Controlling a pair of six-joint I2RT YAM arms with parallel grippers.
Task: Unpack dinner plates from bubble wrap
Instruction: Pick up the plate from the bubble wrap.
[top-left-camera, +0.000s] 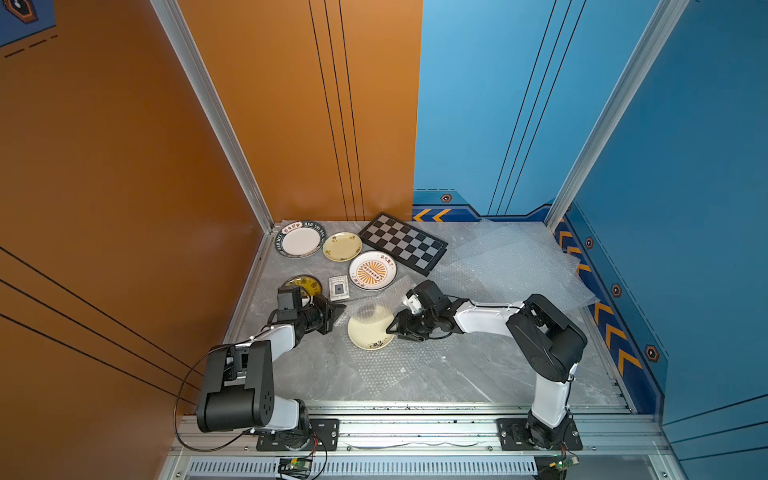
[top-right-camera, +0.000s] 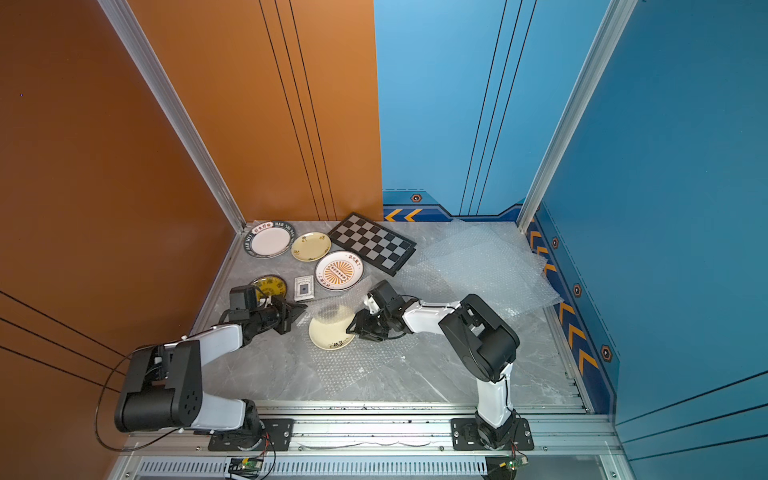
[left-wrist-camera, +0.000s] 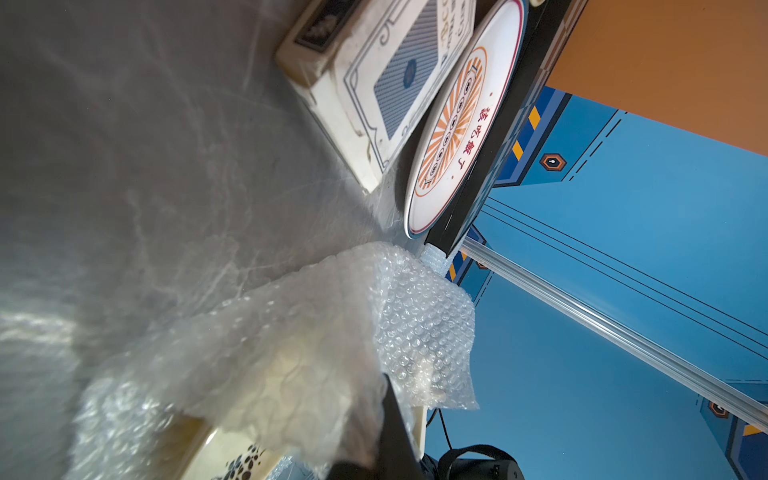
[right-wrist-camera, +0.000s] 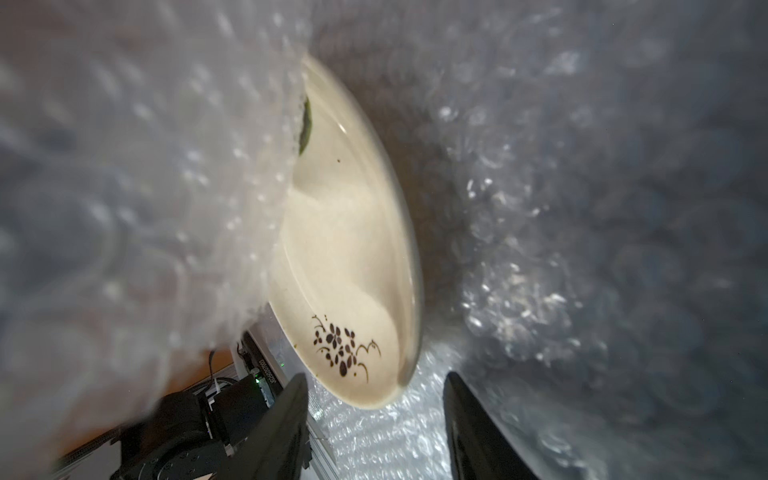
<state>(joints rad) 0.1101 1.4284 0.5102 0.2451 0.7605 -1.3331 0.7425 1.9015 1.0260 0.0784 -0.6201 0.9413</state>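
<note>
As bubble wrap (top-left-camera: 374, 300) drapes it, cream plate (top-left-camera: 369, 334) beside parted right end effector (top-left-camera: 392, 328)

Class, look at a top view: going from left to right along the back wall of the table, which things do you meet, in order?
white plate with dark lettered rim → pale yellow floral plate → checkerboard → bubble wrap sheets
</note>
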